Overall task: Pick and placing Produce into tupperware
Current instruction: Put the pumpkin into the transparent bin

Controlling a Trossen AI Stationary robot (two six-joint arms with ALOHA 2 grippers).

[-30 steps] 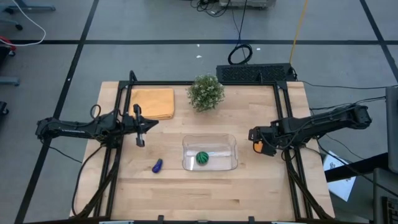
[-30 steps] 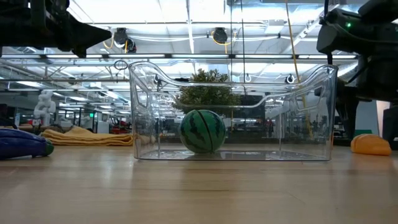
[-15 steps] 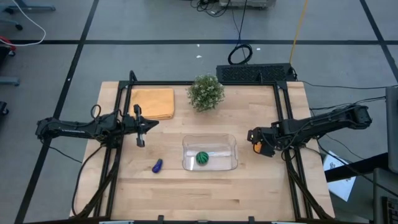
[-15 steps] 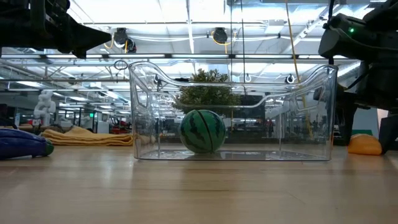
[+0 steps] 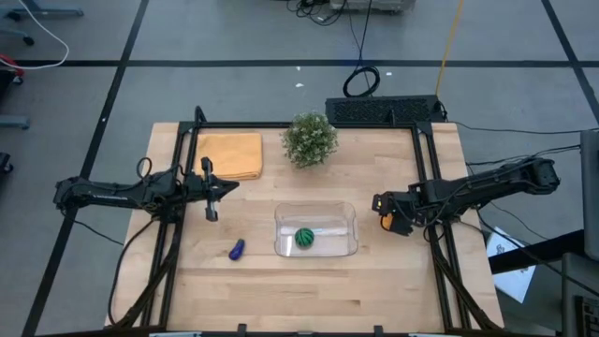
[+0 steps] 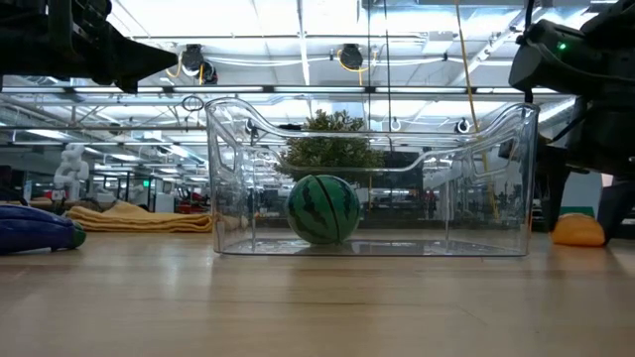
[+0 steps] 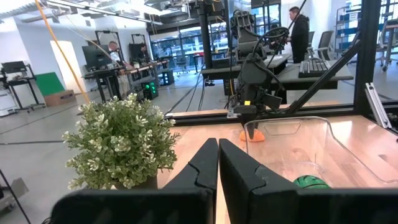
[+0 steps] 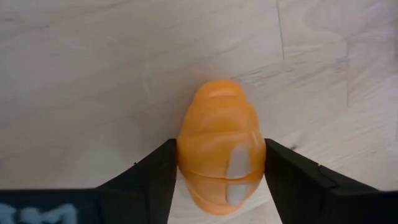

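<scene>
The right end effector [image 8: 221, 163] is down on the desk [image 5: 309, 290] at centre right of the high view, its fingers [image 8: 149, 177] pressed on both sides of the orange piece [image 8: 219, 152], grasping it for lifting. The arm reaches in low from the right edge. The tub [image 5: 316, 230], centre frame, holds the green ball [image 5: 304, 237]; the purple piece [image 5: 237, 249] lies to its left. The left end effector [image 5: 208, 189] waits clenched at centre left.

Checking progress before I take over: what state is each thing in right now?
Ball: inside the tupperware.
Orange piece: on the table, between the right gripper fingers.
Purple piece: on the table, outside the tupperware.
Left gripper: shut, empty.
</scene>
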